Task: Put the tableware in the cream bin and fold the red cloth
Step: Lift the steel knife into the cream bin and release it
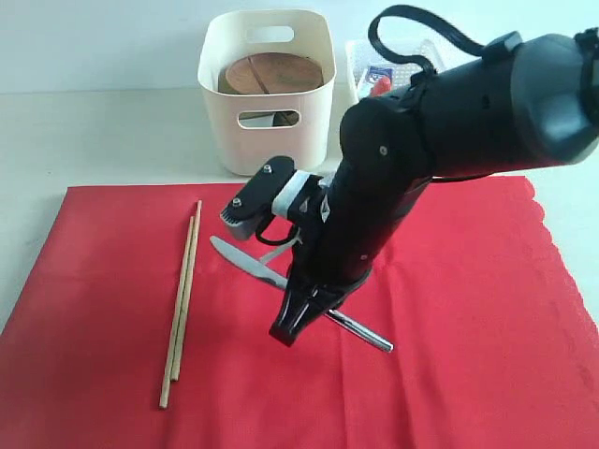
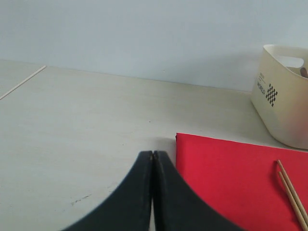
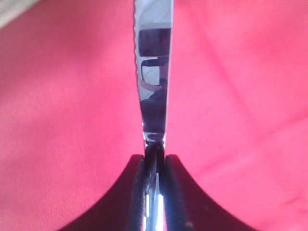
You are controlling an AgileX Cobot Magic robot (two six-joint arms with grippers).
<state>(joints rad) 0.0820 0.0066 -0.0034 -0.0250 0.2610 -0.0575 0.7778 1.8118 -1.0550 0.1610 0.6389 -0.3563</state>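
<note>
Cream bin (image 1: 267, 140) stands on the desk (image 1: 112, 131) just past the far edge of the red cloth (image 1: 468, 327). Inside it: 1 round brown plate (image 1: 271, 73), propped at a tilt; other contents not legible. Behind-right of the bin, a white basket (image 1: 357, 51) holds a blue-and-white carton (image 1: 379, 77), mostly hidden by the right arm.

Steel knife (image 1: 245, 260) is near the cloth's centre, blade twd the left edge, handle end twd the near-right. Right fingers (image 1: 295, 318) are closed on it approx. at the blade–handle junction, one finger each side. Whether it is off the cloth cannot be told.

Left fingers (image 2: 144, 166) are pressed together w/ nothing between, high and well short of the cloth's far-left corner.

Count: 1 bin, 1 plate, 1 knife, 2 wooden chopsticks (image 1: 182, 299) lying side by side twd the cloth's left edge, 1 cloth.
</note>
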